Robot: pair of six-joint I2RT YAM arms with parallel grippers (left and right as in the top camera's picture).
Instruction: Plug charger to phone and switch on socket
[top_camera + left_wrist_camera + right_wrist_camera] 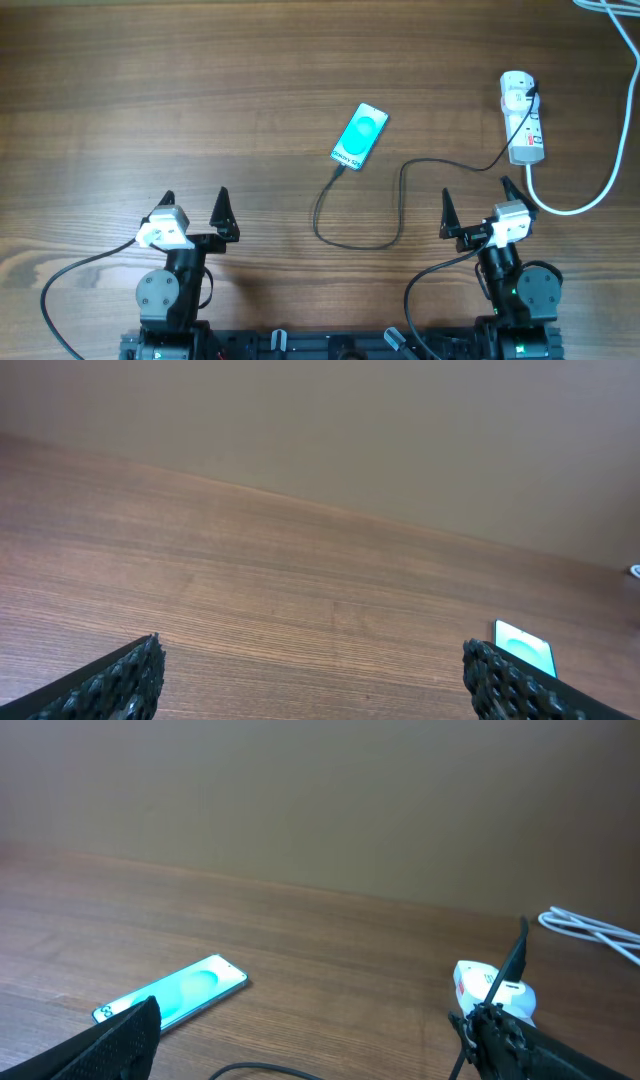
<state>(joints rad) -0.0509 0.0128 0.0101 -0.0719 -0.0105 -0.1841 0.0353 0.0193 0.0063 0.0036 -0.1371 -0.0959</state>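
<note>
The small rectangular smartphone with a white rim and turquoise screen lies flat mid-table on the brown wooden table. Its long axis runs diagonally, from near-left to far-right. The long thin black charger cable loops on the wood, and its connector tip lies at the phone's near short edge. Whether it is seated or only touching cannot be told from here. That end lies ahead and to the left of the right gripper, and ahead and to the right of the left gripper. It is roughly midway between them, and the right one is slightly nearer the phone. The white elongated power strip lies just ahead and to the right of the right gripper, so I judge that arm better placed for the switch. Both grippers have their jaws spread wide and hold nothing. Counted: one phone, one black cable, one power strip, one thick white cord, two grippers.
</note>
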